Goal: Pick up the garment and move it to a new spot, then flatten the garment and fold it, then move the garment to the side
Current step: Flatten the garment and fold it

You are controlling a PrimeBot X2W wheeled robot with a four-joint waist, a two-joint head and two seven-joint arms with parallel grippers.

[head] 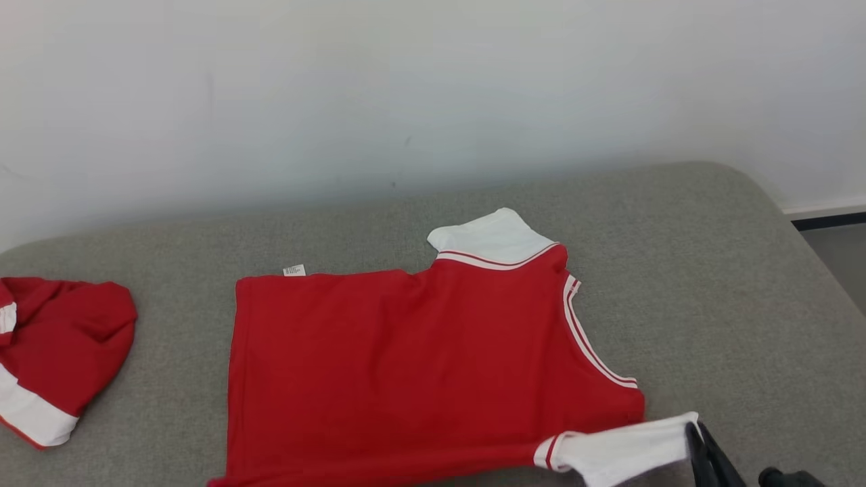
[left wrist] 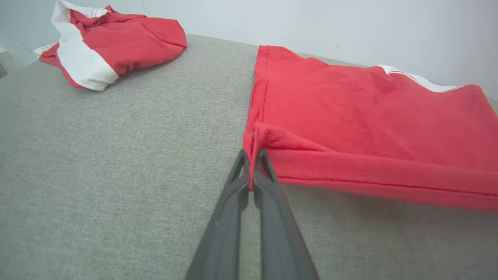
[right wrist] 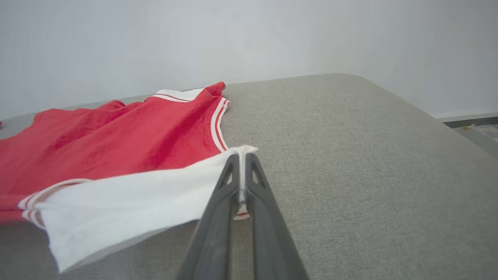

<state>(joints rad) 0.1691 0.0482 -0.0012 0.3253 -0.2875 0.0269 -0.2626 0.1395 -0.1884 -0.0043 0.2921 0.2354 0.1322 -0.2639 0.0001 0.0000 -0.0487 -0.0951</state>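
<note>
the left fingers (left wrist: 232,194) are clamped on the near left hem corner of the red garment (head: 406,365), holding that edge just off the grey surface (head: 710,270). the right fingers (right wrist: 220,202) pinch the cuff of its white sleeve (right wrist: 128,202) at the near right. the garment lies spread mid-surface. a crumpled red-and-white garment (head: 54,352) sits well apart, far left.

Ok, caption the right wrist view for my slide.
Right gripper shut on the white sleeve of a red shirt lying on a grey cushion.
</note>
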